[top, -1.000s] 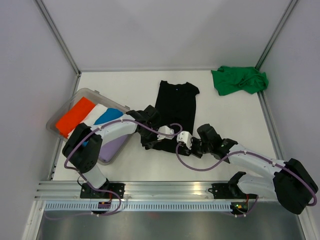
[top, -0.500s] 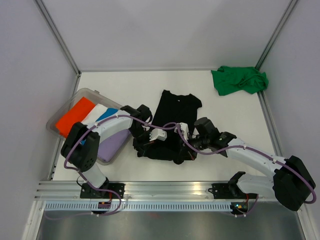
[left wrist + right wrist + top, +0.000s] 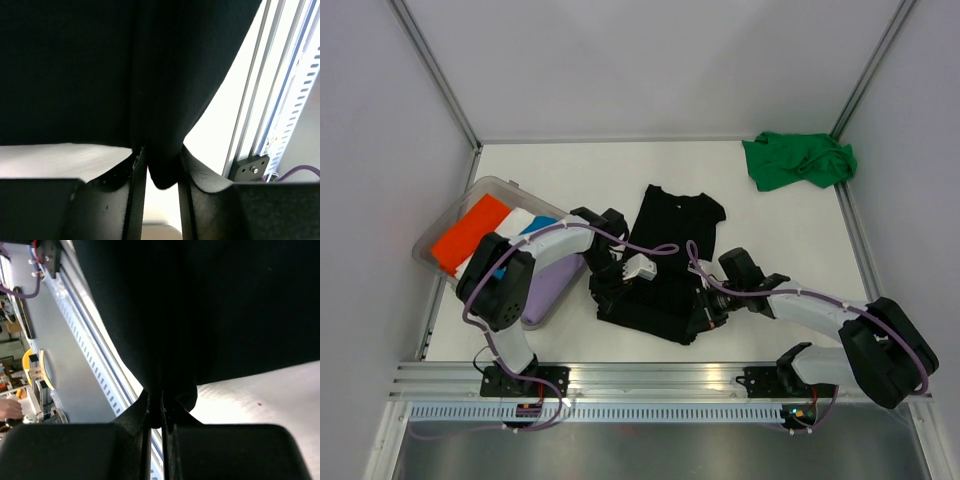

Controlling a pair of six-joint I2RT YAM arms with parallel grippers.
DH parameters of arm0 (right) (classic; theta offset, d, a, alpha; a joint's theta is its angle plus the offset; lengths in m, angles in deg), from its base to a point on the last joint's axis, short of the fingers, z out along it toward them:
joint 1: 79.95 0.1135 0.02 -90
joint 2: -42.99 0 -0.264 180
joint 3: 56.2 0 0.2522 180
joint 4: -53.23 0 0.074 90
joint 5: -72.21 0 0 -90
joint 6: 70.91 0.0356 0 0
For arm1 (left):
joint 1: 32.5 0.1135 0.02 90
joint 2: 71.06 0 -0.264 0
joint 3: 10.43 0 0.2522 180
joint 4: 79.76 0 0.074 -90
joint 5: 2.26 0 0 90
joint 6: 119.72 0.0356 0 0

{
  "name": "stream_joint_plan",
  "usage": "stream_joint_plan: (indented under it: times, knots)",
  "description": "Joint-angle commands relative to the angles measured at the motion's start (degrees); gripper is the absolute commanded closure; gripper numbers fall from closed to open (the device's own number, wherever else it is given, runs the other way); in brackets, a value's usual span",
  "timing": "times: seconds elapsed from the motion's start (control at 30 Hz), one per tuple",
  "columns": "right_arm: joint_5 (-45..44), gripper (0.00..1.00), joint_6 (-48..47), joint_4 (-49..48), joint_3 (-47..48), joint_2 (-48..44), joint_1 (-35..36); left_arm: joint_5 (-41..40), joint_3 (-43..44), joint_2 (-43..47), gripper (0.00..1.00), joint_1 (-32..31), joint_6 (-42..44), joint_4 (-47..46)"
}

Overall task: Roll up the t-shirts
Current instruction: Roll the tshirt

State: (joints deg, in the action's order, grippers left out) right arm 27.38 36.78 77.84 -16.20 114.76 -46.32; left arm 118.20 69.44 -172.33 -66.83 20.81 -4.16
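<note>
Top external view: the black t-shirt [image 3: 665, 245] lies near the middle of the white table [image 3: 570, 180], its collar toward 12 o'clock and its hem toward 6 o'clock. The far half lies flat. The near half is held fairly smooth between the two arms. The green t-shirt [image 3: 798, 160] sits crumpled in the far right corner, at about 1 o'clock from the black one and well apart from it, with no arm near it. At 9 o'clock from the black shirt stands a clear plastic bin [image 3: 438, 232] holding folded cloths in orange, white, blue and lavender.

Left wrist view: the left gripper [image 3: 161, 172] has its fingers a narrow way apart. A rounded fold of the black cloth fills the gap and touches both fingers. In the overhead view this gripper is at the shirt's 7 o'clock corner, just beside the bin.

Right wrist view: the right gripper [image 3: 162, 412] has its fingers almost together, pinching a thin edge of the black shirt, which hangs dark across most of that picture. Overhead, it sits at the shirt's 5 o'clock corner. An aluminium rail [image 3: 670, 378] runs along the near edge at 6 o'clock.
</note>
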Motion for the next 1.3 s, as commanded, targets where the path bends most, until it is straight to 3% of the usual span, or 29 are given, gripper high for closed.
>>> stream_joint_plan:
  times: [0.0, 0.13, 0.2, 0.27, 0.37, 0.57, 0.7, 0.83, 0.87, 0.9, 1.0, 1.03, 1.13, 1.17, 1.23, 1.27]
  knots:
    - [-1.13, 0.99, 0.16, 0.75, -0.05, 1.53, -1.37, 0.04, 2.53, -0.85, 0.66, 0.58, -1.82, -0.5]
    - [-3.07, 0.91, -0.9, 0.57, 1.88, 2.94, -2.77, 0.83, 3.33, -1.91, 0.71, 0.66, -4.46, -0.67]
    - [-5.08, 0.72, -1.69, 2.14, 2.94, 3.55, -3.21, 0.39, 3.06, -2.17, 0.82, 1.19, -5.6, -0.93]
    - [-5.79, 0.62, -3.35, 3.12, 3.29, 3.64, -4.09, -1.01, 3.15, -3.31, 0.86, 2.33, -7.27, -2.25]
    - [-4.13, 0.57, -3.28, 1.9, 2.59, 1.2, -4.45, -3.12, 3.76, -5.42, 0.91, 3.3, -9.73, -4.01]
    - [-4.21, 0.52, -2.32, -1.87, 1.54, -2.33, -4.45, -1.63, 4.91, -6.3, 0.9, 3.39, -10.62, -4.36]
    - [-4.12, 0.57, 3.47, -9.6, -0.92, -0.41, -4.45, -2.42, 5.61, -6.83, 0.89, 3.39, -10.71, -4.28]
    - [-7.1, 0.95, 3.84, -7.69, -0.75, 2.06, -4.54, -2.95, 5.88, -6.04, 0.79, 3.48, -11.23, -4.36]
    - [-7.2, 0.98, 3.84, -7.25, -0.93, 2.93, -4.71, -2.95, 6.22, -5.87, 0.68, 3.56, -11.58, -4.36]
    - [-7.37, 1.0, 4.1, -6.99, -1.01, 3.29, -5.15, -2.51, 6.49, -5.52, 0.63, 3.65, -11.93, -4.28]
    - [-7.64, 1.0, 6.03, -7.68, -1.45, 4.43, -6.38, -1.2, 7.72, -5.86, 0.57, 4.09, -13.34, -4.36]
    - [-7.9, 1.0, 6.56, -8.12, -1.45, 4.69, -6.55, -0.93, 8.07, -6.13, 0.58, 4.18, -14.39, -4.36]
    - [-8.52, 1.0, 8.14, -9.27, -1.1, 5.49, -7.26, -0.4, 9.56, -7.44, 0.74, 4.88, -16.93, -5.15]
    - [-9.21, 1.0, 8.23, -9.18, -0.84, 5.84, -7.35, -0.92, 10.18, -7.97, 0.87, 5.32, -17.99, -5.59]
    - [-9.75, 1.0, 8.23, -9.1, -0.93, 6.02, -7.61, -3.29, 10.79, -10.16, 0.97, 6.02, -19.67, -5.86]
    - [-10.01, 1.0, 8.15, -9.09, -1.19, 6.02, -7.79, -4.6, 10.88, -10.78, 0.98, 6.2, -20.02, -6.03]
